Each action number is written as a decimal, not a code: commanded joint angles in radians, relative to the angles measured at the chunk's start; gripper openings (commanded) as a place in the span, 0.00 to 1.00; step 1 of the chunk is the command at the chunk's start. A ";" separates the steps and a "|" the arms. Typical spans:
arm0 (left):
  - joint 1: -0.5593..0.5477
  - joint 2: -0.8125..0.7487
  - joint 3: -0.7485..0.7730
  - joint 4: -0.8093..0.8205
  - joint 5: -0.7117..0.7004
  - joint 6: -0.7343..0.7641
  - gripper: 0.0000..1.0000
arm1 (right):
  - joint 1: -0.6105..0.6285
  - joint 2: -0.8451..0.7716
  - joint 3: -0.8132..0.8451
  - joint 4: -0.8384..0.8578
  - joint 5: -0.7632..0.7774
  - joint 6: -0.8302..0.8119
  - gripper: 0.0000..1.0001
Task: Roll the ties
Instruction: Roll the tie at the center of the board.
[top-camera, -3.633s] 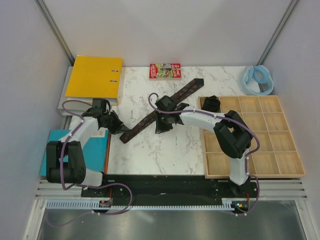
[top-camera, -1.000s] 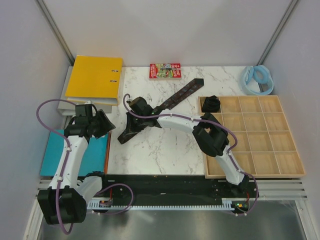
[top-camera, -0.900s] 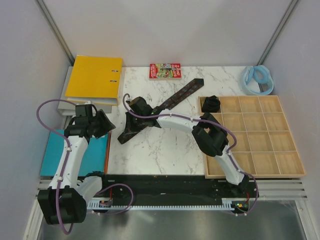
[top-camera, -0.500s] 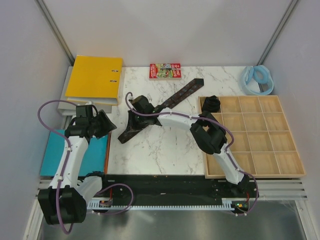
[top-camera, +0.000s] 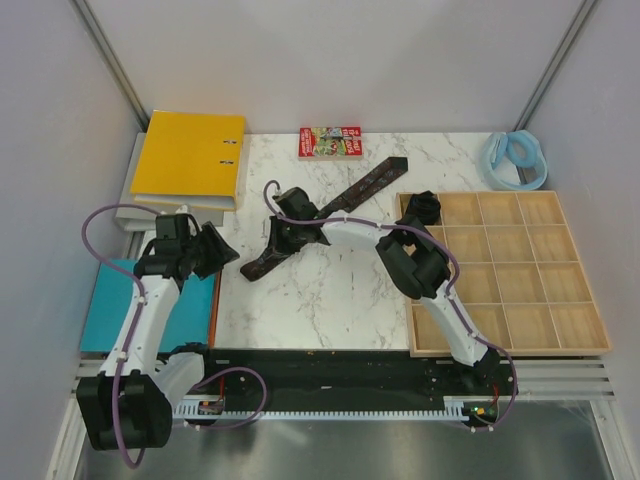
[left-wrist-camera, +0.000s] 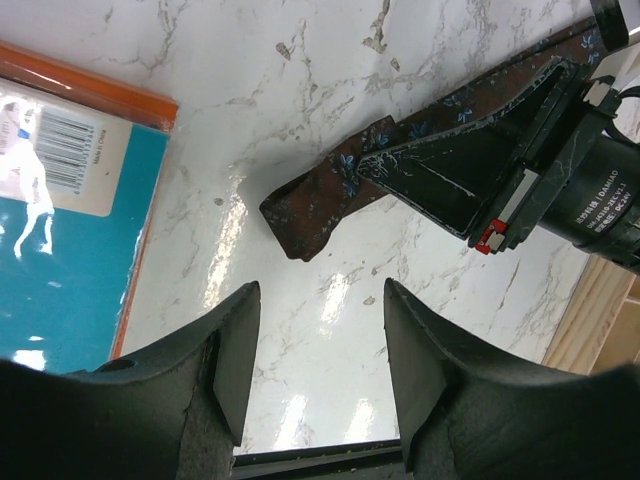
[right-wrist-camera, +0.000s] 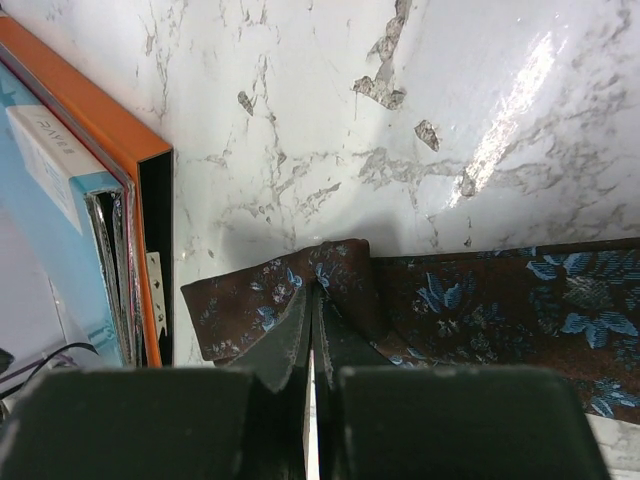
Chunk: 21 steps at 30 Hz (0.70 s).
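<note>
A dark brown tie (top-camera: 362, 188) with a faint blue pattern lies slantwise on the marble table (top-camera: 330, 300), its near end down at the left. My right gripper (top-camera: 275, 247) is shut on the tie (right-wrist-camera: 500, 300) close to that end, and the fabric bunches into a fold at the fingertips (right-wrist-camera: 300, 310). The left wrist view shows the same tie end (left-wrist-camera: 325, 200) under the right gripper (left-wrist-camera: 380, 158). My left gripper (left-wrist-camera: 315, 380) hangs open over bare marble just short of the tie end, nothing between its fingers (top-camera: 222, 250). A rolled tie (top-camera: 423, 207) sits in the tray's far-left compartment.
A wooden compartment tray (top-camera: 510, 350) fills the right side. A yellow binder (top-camera: 190, 155) lies at the back left, a teal book (top-camera: 110, 300) with an orange edge (right-wrist-camera: 110, 150) at the left edge, a small red book (top-camera: 330, 142) at the back and a pale blue band (top-camera: 515, 160) at the back right.
My right gripper has shifted to the left and shut on the tie. The left gripper has risen slightly and opened.
</note>
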 joint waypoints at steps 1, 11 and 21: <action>-0.038 -0.011 -0.046 0.070 0.011 -0.078 0.59 | -0.024 -0.008 -0.017 0.009 0.008 -0.022 0.03; -0.147 0.076 -0.144 0.199 -0.067 -0.191 0.58 | -0.032 -0.044 -0.095 0.038 -0.002 -0.021 0.03; -0.150 0.041 -0.280 0.430 -0.077 -0.288 0.59 | -0.032 -0.060 -0.151 0.069 -0.014 -0.018 0.02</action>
